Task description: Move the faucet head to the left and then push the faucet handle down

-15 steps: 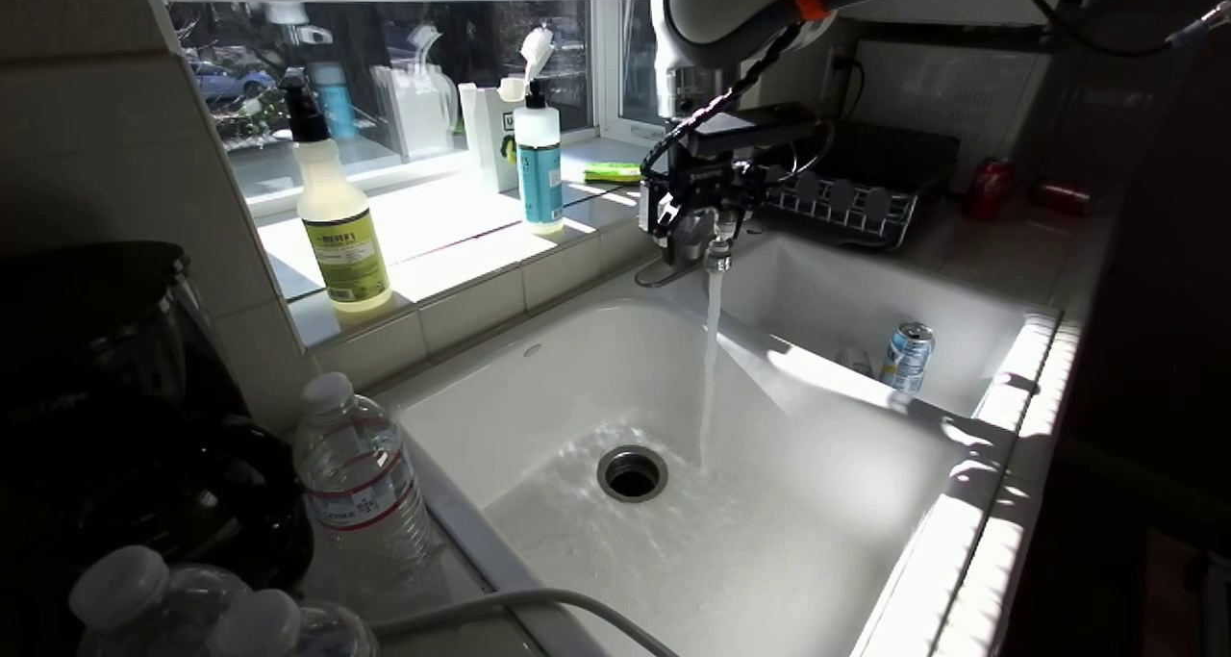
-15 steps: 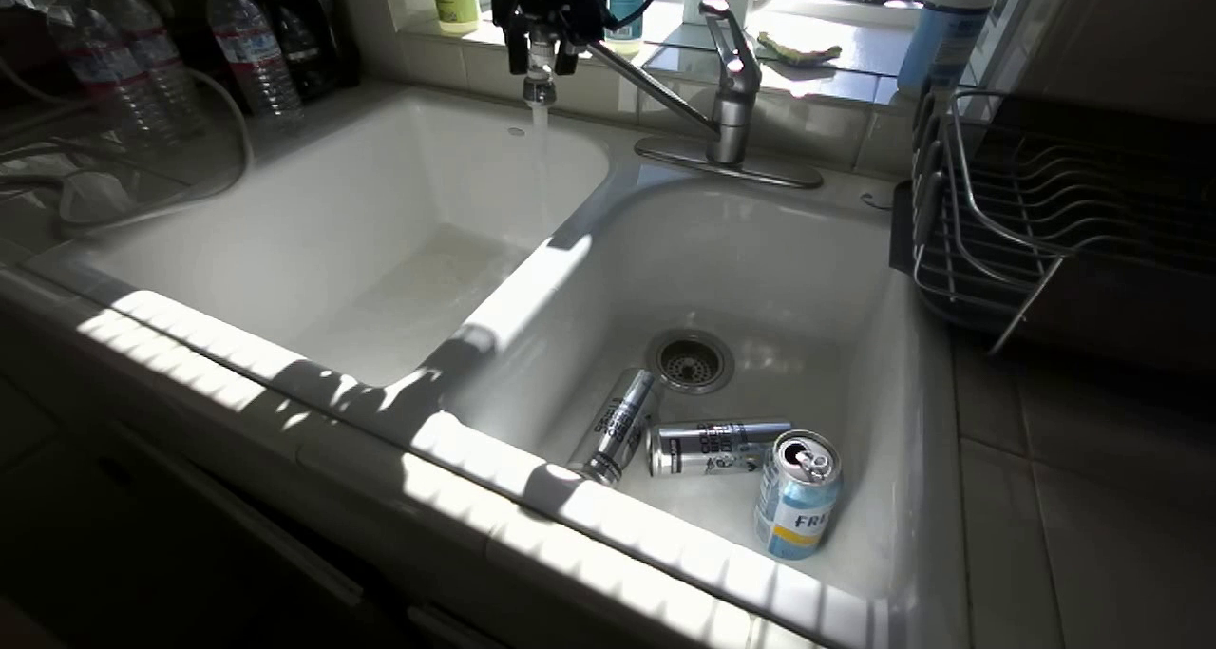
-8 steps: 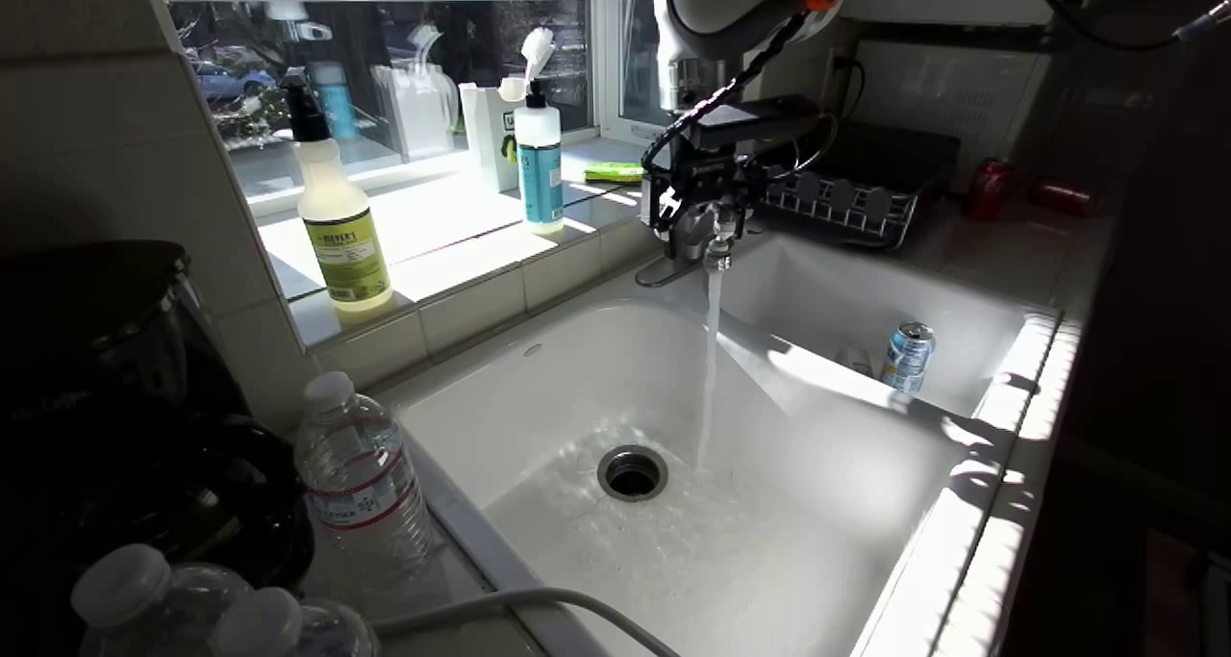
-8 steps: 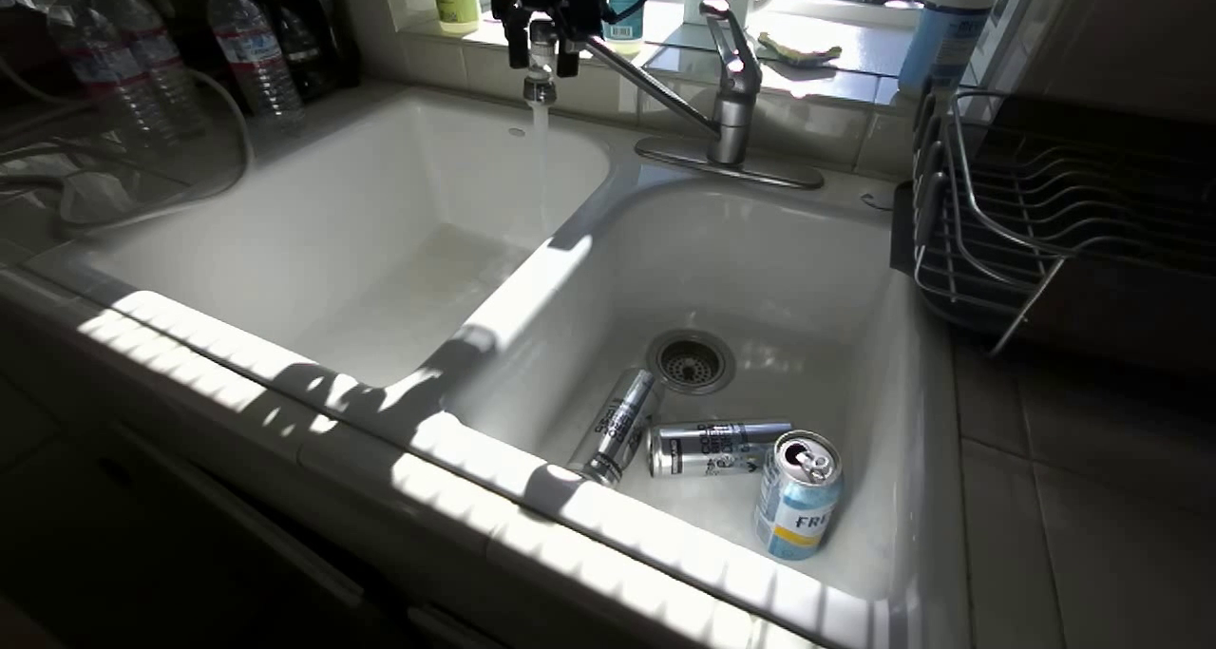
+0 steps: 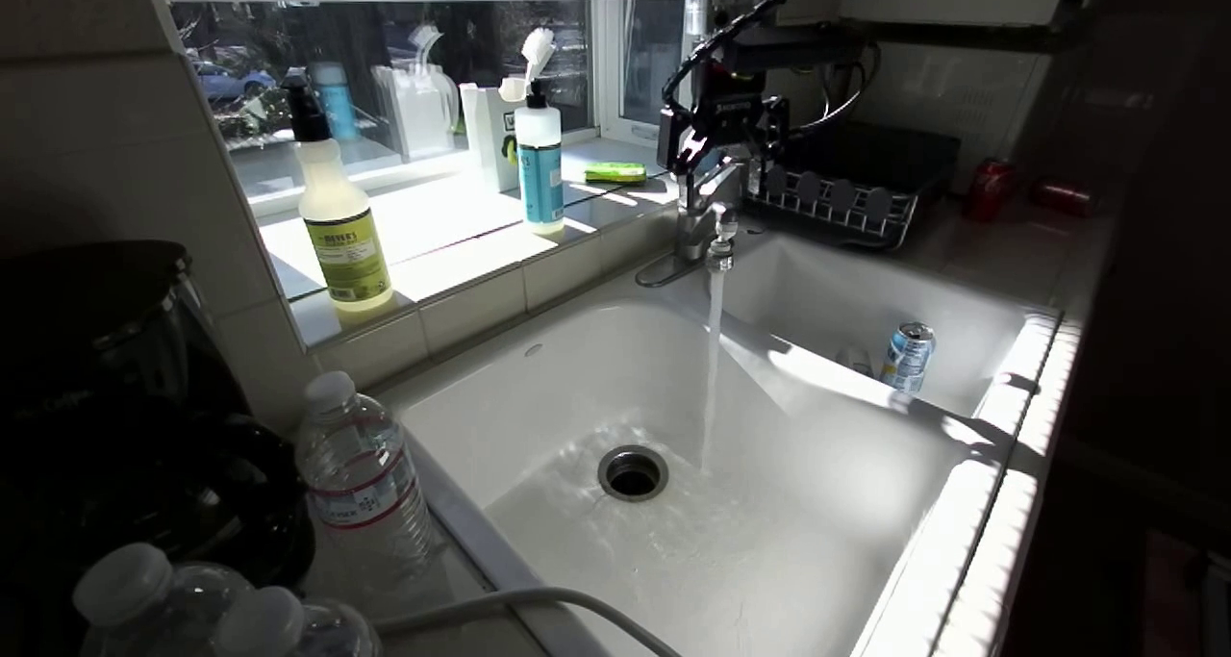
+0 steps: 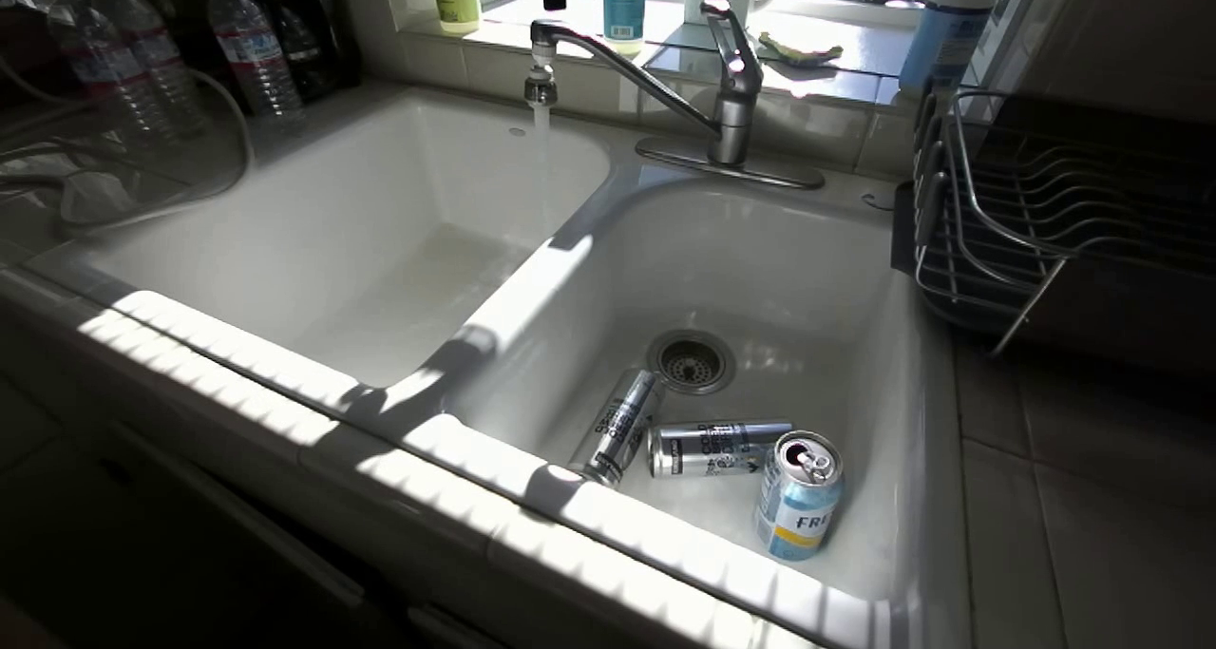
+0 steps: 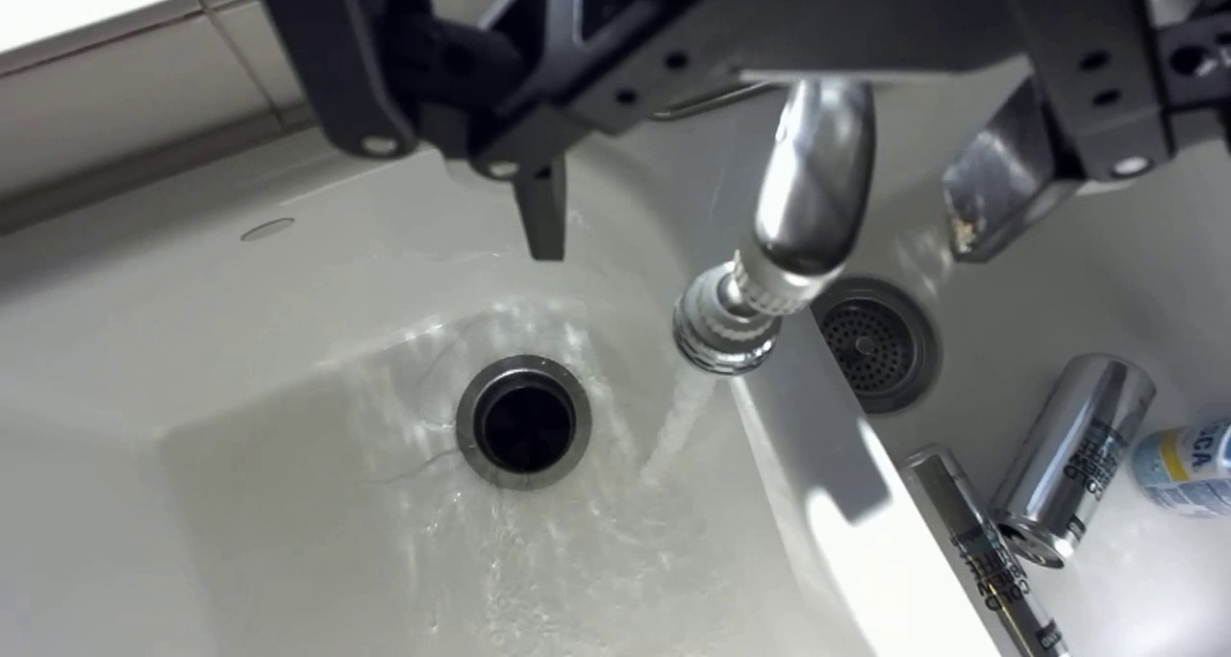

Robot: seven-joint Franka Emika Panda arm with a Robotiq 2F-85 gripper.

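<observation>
The chrome faucet head [image 6: 627,69] points over the left basin, with its downturned tip [image 6: 540,90] running water. The faucet handle [image 6: 714,9] stands raised on top of the metal base, tilted up. My gripper [image 6: 528,1] is open and empty above the spout tip, with only its finger ends in that exterior view. In the other outside picture the gripper [image 5: 719,181] hangs above the spout and partly hides the handle. In the wrist view the gripper [image 7: 757,243] has its fingers wide apart, with the spout [image 7: 817,186] below, between them and touching neither. The handle is hidden in the wrist view.
Several cans lie or stand in the right basin, among them a blue can [image 6: 800,497]. A dish rack [image 6: 997,193] stands at the right. Soap bottles [image 5: 540,166] line the window sill. Water bottles [image 5: 361,474] stand beside the left basin.
My gripper has risen off the spout tip, which was between its fingers. The spout has stayed over the left basin. The water still runs and the handle is unmoved.
</observation>
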